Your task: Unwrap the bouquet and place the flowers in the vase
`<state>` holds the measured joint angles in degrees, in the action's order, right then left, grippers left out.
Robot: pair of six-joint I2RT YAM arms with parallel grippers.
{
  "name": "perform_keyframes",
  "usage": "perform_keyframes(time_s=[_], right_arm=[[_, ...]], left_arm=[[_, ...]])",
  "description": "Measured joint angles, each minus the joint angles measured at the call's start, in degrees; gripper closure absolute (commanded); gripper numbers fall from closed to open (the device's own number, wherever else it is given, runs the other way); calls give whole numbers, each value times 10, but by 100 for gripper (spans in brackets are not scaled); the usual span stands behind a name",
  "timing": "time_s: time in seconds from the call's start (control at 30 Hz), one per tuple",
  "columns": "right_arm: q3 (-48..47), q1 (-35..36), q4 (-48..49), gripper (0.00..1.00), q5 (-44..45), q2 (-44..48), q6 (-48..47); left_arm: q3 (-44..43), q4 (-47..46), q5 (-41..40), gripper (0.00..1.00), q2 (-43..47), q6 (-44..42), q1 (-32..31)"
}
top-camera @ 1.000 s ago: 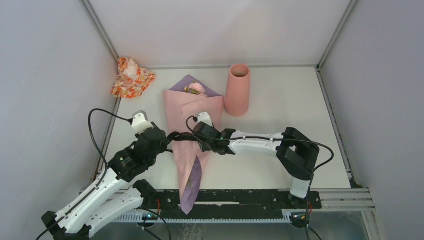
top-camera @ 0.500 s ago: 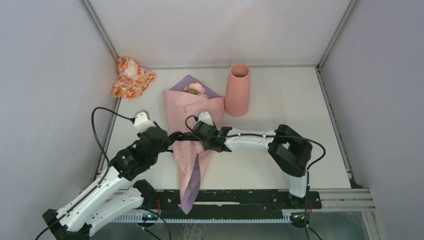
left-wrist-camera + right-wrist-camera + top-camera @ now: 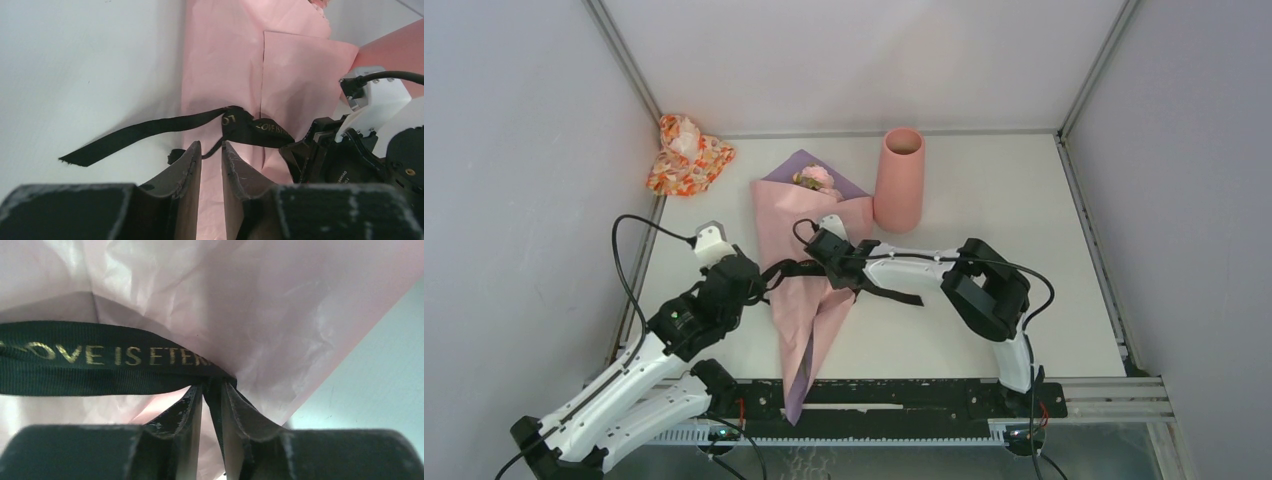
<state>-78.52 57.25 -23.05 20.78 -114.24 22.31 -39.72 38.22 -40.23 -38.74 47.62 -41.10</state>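
The bouquet (image 3: 822, 305), a long pink and lilac paper cone, lies lengthwise mid-table with pink flowers (image 3: 816, 178) showing at its far end. A black ribbon (image 3: 894, 293) with gold lettering (image 3: 100, 357) crosses its middle. My right gripper (image 3: 816, 262) sits over the cone and is shut on an edge-on strand of ribbon (image 3: 212, 386). At the cone's left edge, my left gripper (image 3: 762, 282) has its jaws narrowly apart. A thin strand of ribbon (image 3: 255, 131) crosses just past its tips (image 3: 211, 145), and pink paper shows through the gap. The salmon vase (image 3: 899, 180) stands upright to the right of the flower heads.
An orange-red floral cloth bundle (image 3: 686, 152) lies at the back left corner. Grey walls close in the white table (image 3: 994, 200) on three sides. A black rail (image 3: 924, 398) runs along the near edge, and the cone's tip overhangs it.
My right gripper has come down to the ribbon and closed on it. A ribbon tail now trails right of the cone. The left arm has barely moved.
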Motion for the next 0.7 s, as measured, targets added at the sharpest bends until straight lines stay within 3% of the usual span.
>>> perform_keyframes(time_s=[0.27,0.57,0.7], right_arm=[[0,-18,-6,100,-25,-10,0],[6,-19,-22,100,-4,21,12],[9,-19,-24,100,0,58,14]], left_arm=[[4,-10,4,73,-12,0,0],[26,-52,59,58,-63,-28,0],[61,-114,113,56,-85,-57,0]])
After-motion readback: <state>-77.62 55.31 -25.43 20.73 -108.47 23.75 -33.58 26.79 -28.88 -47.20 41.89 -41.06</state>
